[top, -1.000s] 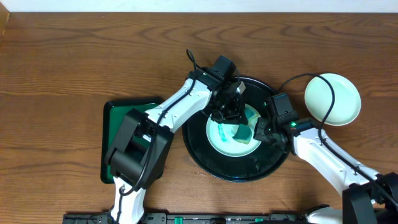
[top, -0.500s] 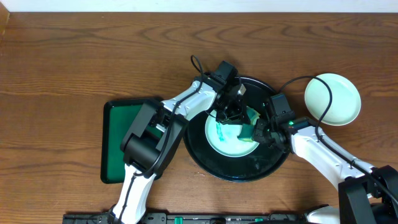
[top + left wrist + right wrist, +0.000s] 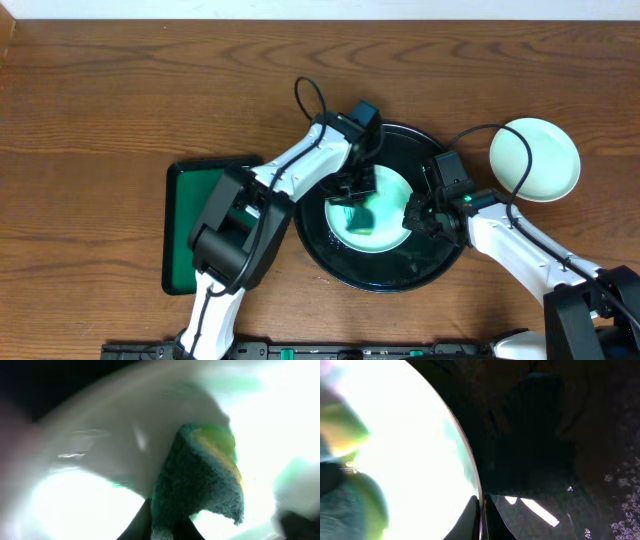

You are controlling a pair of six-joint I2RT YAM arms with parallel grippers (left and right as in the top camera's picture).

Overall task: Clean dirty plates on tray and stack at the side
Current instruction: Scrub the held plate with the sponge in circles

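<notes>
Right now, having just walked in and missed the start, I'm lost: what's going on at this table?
The left pincer is shut on a green-and-yellow sponge, pressed onto a white plate lying in the round black tray. Teal smears show on the plate. The right pincer is shut on that plate's right rim, apparently steadying it. A second white plate, seemingly clean, sits on the table right of the tray. A green rectangular tray lies left.

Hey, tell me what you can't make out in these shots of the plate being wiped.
Overhead: the left pincer and its arm cover part of the plate; smears beneath are hidden.
Left wrist: blur and glare; only the sponge reads clearly.
Right wrist: glare whites out the plate's surface.
Overhead: the side plate may be a stack; count unclear.
</notes>
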